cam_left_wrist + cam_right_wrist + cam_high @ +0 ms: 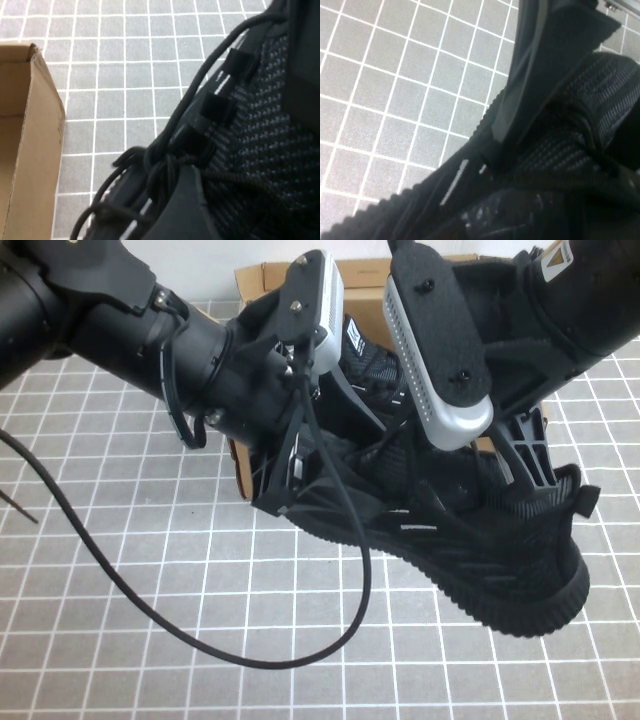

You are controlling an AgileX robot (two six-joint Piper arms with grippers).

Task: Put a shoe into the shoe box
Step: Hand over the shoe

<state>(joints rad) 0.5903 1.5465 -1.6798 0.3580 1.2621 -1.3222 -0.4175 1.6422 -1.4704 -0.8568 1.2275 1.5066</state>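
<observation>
A black knit shoe (480, 555) hangs between my two arms, in front of the brown shoe box (262, 282), which is mostly hidden behind them. My left gripper (292, 480) is part closed on the shoe's laced front; its wrist view shows one finger (182, 210) against the laces (210, 112), with the box wall (30, 145) beside it. My right gripper (525, 455) is shut on the heel end; its wrist view shows a finger (540, 75) at the shoe's collar above the ridged sole (445, 195). A second black shoe (368, 358) with a white tongue label lies by the box behind the arms.
The grey table with its white grid (150, 640) spreads out in front and to both sides. A black cable (200, 645) from the left arm loops over the table at the front left.
</observation>
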